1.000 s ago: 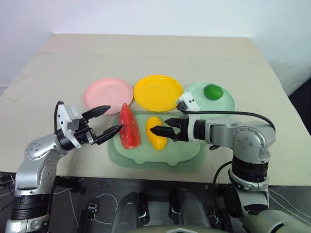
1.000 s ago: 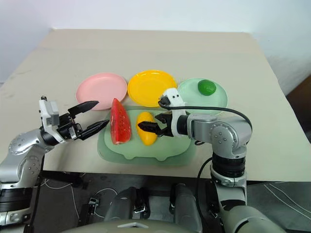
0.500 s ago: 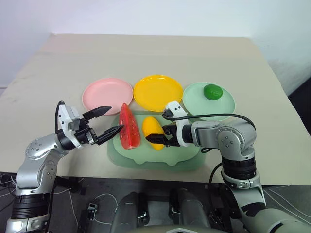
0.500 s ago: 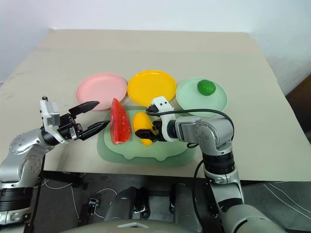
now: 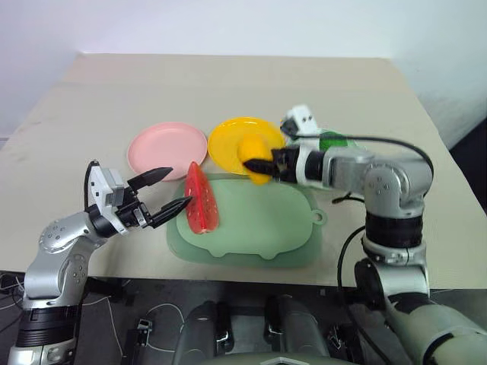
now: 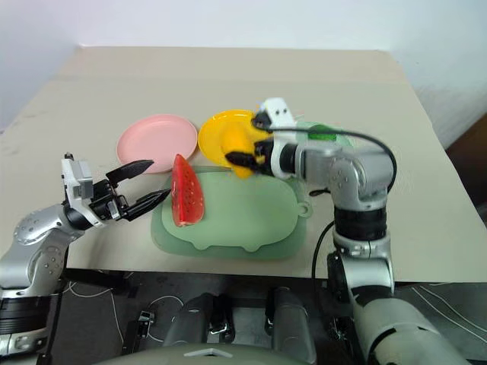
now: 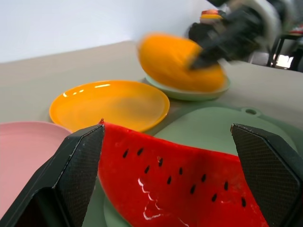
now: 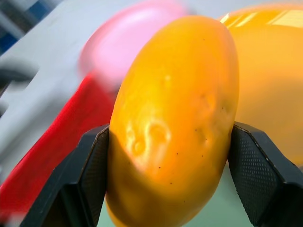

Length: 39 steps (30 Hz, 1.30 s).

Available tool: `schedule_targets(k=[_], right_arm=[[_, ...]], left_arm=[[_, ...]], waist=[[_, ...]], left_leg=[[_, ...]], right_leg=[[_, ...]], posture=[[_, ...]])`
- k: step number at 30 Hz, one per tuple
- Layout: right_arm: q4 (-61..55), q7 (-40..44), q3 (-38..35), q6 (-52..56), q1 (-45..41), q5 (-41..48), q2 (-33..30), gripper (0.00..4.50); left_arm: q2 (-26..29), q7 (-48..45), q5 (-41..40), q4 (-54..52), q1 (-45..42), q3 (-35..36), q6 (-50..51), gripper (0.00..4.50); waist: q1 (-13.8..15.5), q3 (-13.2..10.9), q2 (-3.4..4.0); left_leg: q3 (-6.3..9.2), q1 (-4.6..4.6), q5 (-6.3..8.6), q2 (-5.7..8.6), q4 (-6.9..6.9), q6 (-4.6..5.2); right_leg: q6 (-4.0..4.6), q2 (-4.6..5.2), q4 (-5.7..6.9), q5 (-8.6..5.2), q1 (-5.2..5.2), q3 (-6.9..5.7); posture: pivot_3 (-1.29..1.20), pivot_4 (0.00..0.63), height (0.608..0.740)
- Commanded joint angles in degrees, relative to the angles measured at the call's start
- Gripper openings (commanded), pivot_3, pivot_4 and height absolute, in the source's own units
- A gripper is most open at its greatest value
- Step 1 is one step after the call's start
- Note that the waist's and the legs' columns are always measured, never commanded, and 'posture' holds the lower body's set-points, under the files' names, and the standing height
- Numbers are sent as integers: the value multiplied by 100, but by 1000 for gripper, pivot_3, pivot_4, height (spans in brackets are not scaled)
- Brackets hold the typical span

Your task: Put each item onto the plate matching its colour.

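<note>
The right gripper has its jaws squeezed on the yellow mango, over the yellow plate. The left gripper waits with jaws wide open and empty beside the watermelon wedge.

The right tool is gripping a smooth yellow oval toy mango between its two black textured fingers. Beyond the mango, a shiny yellow round plastic plate, a blurred pink round plate and a red watermelon wedge are showing.
</note>
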<state>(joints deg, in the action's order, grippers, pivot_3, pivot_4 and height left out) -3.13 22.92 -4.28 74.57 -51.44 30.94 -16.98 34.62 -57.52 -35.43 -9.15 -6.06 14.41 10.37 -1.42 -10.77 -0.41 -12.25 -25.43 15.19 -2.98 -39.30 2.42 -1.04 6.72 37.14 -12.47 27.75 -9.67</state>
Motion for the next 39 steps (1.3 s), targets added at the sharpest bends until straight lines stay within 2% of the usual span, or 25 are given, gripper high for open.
schedule_targets(k=[1,9,17,19,21,22,27,29,34,39], right_arm=[[1202,272,344,-1201,-491,-513,-12,3281],[4615,676,791,-3427,-1673,-1524,554,3281],[6009,855,720,-4159,-2203,-1887,1054,3281],[6185,837,648,-4247,-2282,-1921,1111,4011],[6226,903,606,-4306,-2334,-1940,1105,4439],[6192,969,600,-4308,-2346,-1947,1085,4439],[5594,1248,616,-4032,-2269,-1940,897,4439],[4615,1453,571,-3488,-1993,-1725,655,4439],[1411,1781,531,-2358,-629,-1049,68,4439],[-390,1862,275,-1713,570,-432,-403,4439]], left_arm=[[5,96,-2,-256,39,142,-117,4500],[38,204,-23,-436,203,204,-98,4500],[52,276,-38,-514,270,223,-82,4500],[56,281,-38,-518,261,209,-79,4500],[57,281,-38,-509,245,203,-79,4500],[57,279,-40,-504,240,202,-80,4500],[57,261,-54,-519,261,202,-78,4500],[69,262,-77,-519,250,227,-64,4500],[14,429,-261,-618,226,348,92,4500],[-13,538,-353,-903,410,380,193,4500]], waist=[[-33,0,0],[-181,-1,0],[-251,-1,0],[-253,-1,1],[-252,-1,0],[-251,-1,1],[-252,-1,1],[-243,-1,1],[-192,1,-3],[-179,1,-3]], left_leg=[[-1,0,0,0,1,0],[-11,3,-8,-1,2,1],[-8,3,-12,-1,3,3],[-7,3,-9,-1,3,-4],[-7,3,-8,-1,3,-5],[-7,3,-8,-1,3,-5],[-7,3,-8,0,2,-6],[-6,3,-9,0,2,-5],[3,4,-7,1,2,-7],[4,9,-8,0,2,-10]], right_leg=[[0,0,1,0,1,0],[-3,-7,13,0,3,2],[-4,-4,20,0,2,2],[-4,-4,21,0,3,2],[-4,-3,21,0,3,2],[-4,-3,21,0,3,2],[-3,-2,23,0,4,3],[-3,0,25,0,5,3],[-3,5,22,0,2,2],[-2,6,25,1,-1,2]], posture=[[0,150,696],[0,150,696],[0,150,696],[0,150,696],[0,150,696],[0,150,696],[0,150,696],[0,150,696],[0,150,696],[0,150,696]])
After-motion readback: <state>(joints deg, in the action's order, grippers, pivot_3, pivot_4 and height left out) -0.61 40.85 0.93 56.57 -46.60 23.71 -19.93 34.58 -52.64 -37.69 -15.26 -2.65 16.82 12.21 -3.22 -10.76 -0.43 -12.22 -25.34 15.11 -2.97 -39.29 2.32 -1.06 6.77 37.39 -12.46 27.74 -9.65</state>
